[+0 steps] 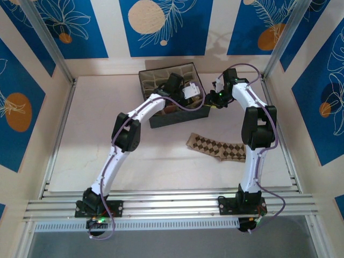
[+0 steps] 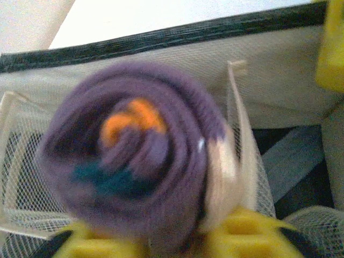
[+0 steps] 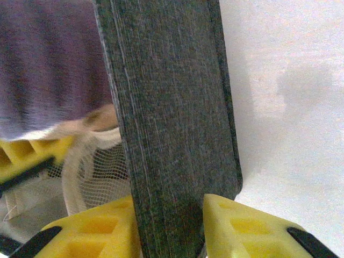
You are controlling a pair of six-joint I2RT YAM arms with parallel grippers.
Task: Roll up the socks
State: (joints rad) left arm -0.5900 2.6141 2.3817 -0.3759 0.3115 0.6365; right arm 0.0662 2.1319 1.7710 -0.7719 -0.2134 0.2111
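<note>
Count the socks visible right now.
2. A rolled dark purple fabric sock sits in the grey fabric compartment box; a flat brown-cream diamond-patterned sock lies on the table. Others may be hidden in the box.

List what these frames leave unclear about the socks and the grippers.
Left gripper: left wrist view, fingertips cut by the bottom edge and blurred; grip on the purple sock unclear.
Compartments of the box: top view, covered by the left arm, too small.
Diamond sock: top view, right end hidden by the right arm.
</note>
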